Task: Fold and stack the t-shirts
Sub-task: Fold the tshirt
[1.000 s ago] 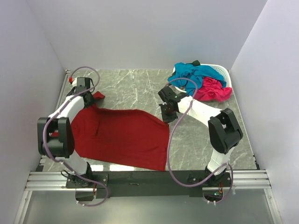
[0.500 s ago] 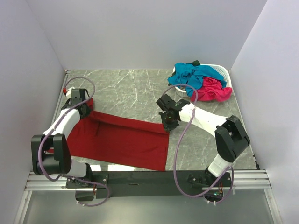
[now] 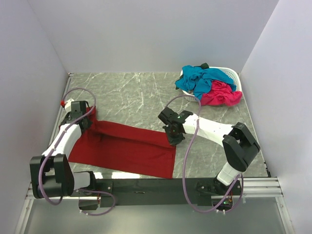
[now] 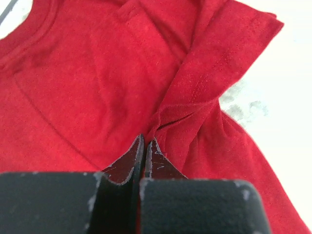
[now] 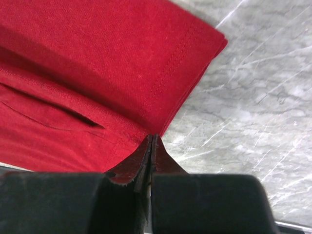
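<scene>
The dark red t-shirt (image 3: pixel 124 148) lies folded lengthwise at the near left of the table. My left gripper (image 3: pixel 89 119) is shut on its far left edge; the left wrist view shows the cloth (image 4: pixel 97 73) pinched by a sleeve fold. My right gripper (image 3: pixel 171 138) is shut on its far right edge; the right wrist view shows the hem corner (image 5: pixel 161 63) folded over. The teal-blue t-shirt (image 3: pixel 200 78) and the hot pink t-shirt (image 3: pixel 222 95) lie heaped on the basket at the far right.
The white latticed basket (image 3: pixel 233 74) stands at the far right corner. Grey marble tabletop (image 3: pixel 131 92) lies bare behind the red shirt. White walls close in the left, back and right sides. A black rail (image 3: pixel 146 185) runs along the near edge.
Both grippers have pulled the shirt's far edge toward the near side, folding it over. The red shirt is now a narrower band.
</scene>
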### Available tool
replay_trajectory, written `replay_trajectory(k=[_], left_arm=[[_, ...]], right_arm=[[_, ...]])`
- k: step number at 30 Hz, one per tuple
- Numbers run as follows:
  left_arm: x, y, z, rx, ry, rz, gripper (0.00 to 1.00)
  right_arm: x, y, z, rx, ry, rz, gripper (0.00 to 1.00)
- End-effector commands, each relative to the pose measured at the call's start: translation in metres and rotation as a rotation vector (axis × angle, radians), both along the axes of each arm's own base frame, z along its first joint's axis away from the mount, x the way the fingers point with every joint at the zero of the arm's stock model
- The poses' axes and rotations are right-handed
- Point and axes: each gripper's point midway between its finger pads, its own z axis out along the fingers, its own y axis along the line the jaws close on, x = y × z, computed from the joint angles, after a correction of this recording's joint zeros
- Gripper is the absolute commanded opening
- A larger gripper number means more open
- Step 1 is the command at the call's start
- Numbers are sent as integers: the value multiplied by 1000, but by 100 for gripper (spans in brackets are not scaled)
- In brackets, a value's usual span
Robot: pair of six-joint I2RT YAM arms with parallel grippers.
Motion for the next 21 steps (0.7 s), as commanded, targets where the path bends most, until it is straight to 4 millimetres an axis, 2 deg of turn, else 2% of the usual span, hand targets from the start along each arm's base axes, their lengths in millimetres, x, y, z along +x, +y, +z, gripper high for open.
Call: replay_trajectory(k=[1,11,12,13,14,16,17,19,20,21], left_arm=[[-10,6,7,19,-5,23,0],[-23,-3,0,-44,8,46,1],[-24,-3,1,-47,8,51,4],[-25,-3,1,-50,10,58,16],[-25,-3,4,-55,3,61,24],[-29,-3,5,-63,10,69,33],[-29,-3,11,-64,-8,70,47],[-34,-1,14,-59,-4,75,58],[-33,-1,23,-53,-26,76,64],[-33,1,27,-43,-34,74,66]], right_arm=[[-6,-3,11,0,-23,-13,0],[-18,-8,2,-32,-4,-8,0],[-20,-8,2,-33,-1,-6,3],[-22,-8,1,-34,4,-4,9],[-22,-9,1,-37,3,-6,21],[-24,-11,5,-42,-3,-8,30],[-24,-13,8,-43,-9,-9,36],[-24,-14,19,-31,-25,-12,39],[-22,-14,24,-25,-36,-13,41],[-23,-15,28,-23,-40,-13,43]])
